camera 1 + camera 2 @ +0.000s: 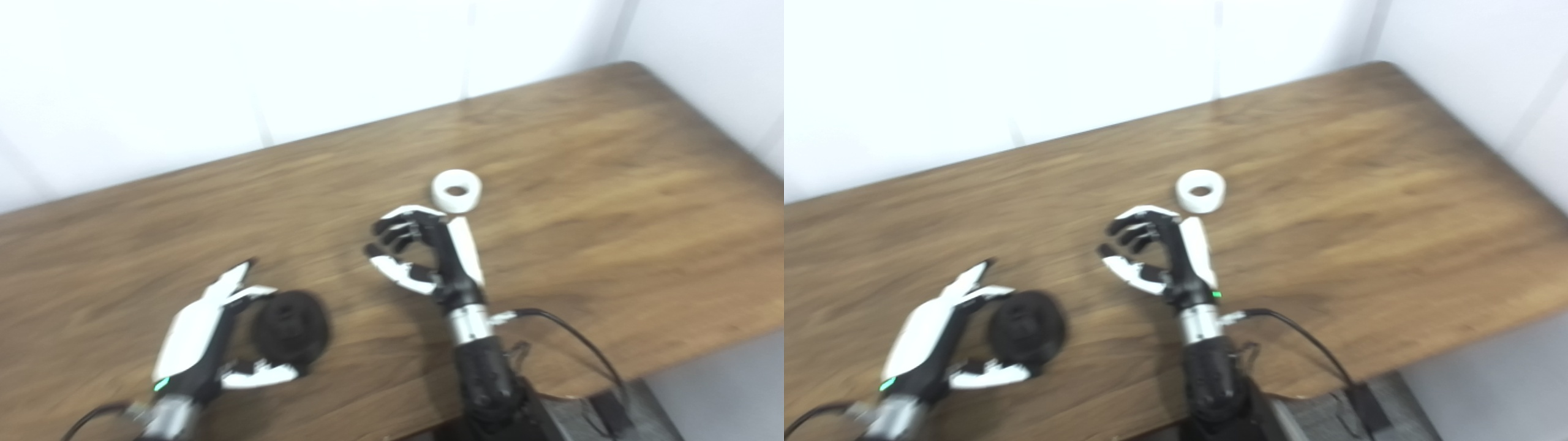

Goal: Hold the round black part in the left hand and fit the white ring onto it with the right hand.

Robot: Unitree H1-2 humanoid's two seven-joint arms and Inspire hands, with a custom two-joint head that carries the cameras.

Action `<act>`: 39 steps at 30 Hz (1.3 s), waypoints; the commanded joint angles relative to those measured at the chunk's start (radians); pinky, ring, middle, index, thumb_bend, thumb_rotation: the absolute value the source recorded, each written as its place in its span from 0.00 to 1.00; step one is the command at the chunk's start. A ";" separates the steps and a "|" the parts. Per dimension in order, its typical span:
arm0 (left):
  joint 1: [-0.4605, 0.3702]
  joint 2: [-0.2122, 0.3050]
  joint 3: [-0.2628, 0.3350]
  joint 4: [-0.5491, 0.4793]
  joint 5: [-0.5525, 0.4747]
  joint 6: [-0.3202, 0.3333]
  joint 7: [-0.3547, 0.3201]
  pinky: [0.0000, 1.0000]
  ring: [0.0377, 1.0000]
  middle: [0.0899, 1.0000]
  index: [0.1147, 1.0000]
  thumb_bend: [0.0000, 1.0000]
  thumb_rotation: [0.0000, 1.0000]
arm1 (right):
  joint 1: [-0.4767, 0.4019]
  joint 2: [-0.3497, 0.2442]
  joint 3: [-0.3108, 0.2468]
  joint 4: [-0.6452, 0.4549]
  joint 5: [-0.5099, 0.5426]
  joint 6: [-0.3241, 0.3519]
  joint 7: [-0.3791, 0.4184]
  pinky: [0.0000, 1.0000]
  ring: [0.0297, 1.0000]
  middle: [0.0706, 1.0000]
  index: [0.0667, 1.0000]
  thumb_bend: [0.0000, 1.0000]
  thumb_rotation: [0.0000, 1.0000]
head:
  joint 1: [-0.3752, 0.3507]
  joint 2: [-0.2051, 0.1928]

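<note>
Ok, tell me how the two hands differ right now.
The left hand is curled round the black part, fingers and thumb either side; the right hand is curled shut and holds nothing. The left lies low near the table's front edge; the right sits further in, just short of the white ring. Both are black and white.

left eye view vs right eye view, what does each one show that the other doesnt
Only the left eye view lacks the green light on the right wrist, which only the right eye view shows; the right eye view also shows more floor at lower right. Both share the wooden table, the white ring lying apart from the shut right hand, and the left hand cupped around the round black part, grip unclear.
</note>
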 commanded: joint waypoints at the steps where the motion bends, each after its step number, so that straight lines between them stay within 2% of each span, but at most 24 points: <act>1: -0.013 0.013 0.005 0.007 0.001 -0.019 0.000 1.00 1.00 1.00 0.55 0.92 0.35 | -0.019 0.037 0.013 -0.005 -0.017 -0.015 -0.021 0.42 0.52 0.56 0.46 0.50 0.14 | 0.000 0.000; 12: -0.013 0.007 0.003 0.008 0.003 -0.024 0.000 1.00 1.00 1.00 0.55 0.92 0.34 | -0.024 0.016 0.007 -0.031 -0.020 -0.004 -0.015 0.42 0.52 0.56 0.46 0.50 0.14 | 0.000 -0.001; 15: -0.012 0.003 0.002 0.010 0.006 -0.023 0.004 0.99 1.00 1.00 0.55 0.92 0.35 | -0.042 -0.012 -0.007 -0.046 -0.028 0.001 -0.006 0.41 0.51 0.57 0.46 0.50 0.14 | 0.003 -0.002; 17: -0.012 0.002 0.003 0.008 0.006 -0.021 0.002 0.99 1.00 1.00 0.55 0.93 0.34 | -0.059 -0.038 -0.019 -0.059 -0.075 0.022 -0.005 0.41 0.52 0.58 0.46 0.50 0.14 | 0.004 -0.002; 19: -0.011 0.002 0.003 0.007 0.007 -0.017 -0.001 0.99 1.00 1.00 0.55 0.93 0.35 | -0.076 -0.065 -0.032 -0.072 -0.094 0.044 0.008 0.47 0.57 0.61 0.46 0.50 0.14 | 0.005 -0.002; 22: -0.012 0.004 0.002 0.006 0.015 -0.015 -0.001 0.99 1.00 1.00 0.55 0.92 0.35 | -0.096 -0.098 -0.048 -0.092 -0.110 0.089 0.034 0.60 0.69 0.70 0.46 0.50 0.14 | 0.007 -0.006; 24: -0.013 0.005 0.004 0.004 0.017 -0.012 -0.001 0.99 1.00 1.00 0.56 0.92 0.35 | -0.115 -0.125 -0.060 -0.105 -0.119 0.121 0.052 0.65 0.73 0.74 0.46 0.50 0.14 | 0.008 -0.006; 29: -0.016 0.004 0.007 0.006 0.014 -0.012 0.001 0.99 1.00 1.00 0.56 0.92 0.36 | -0.172 -0.186 -0.085 -0.131 -0.142 0.176 0.083 0.62 0.73 0.74 0.46 0.50 0.15 | 0.008 -0.007; 39: -0.016 -0.007 0.004 0.013 0.014 -0.014 0.008 1.00 1.00 1.00 0.56 0.92 0.35 | -0.271 -0.304 -0.129 -0.134 -0.176 0.230 0.138 0.70 0.77 0.77 0.46 0.50 0.15 | 0.025 -0.008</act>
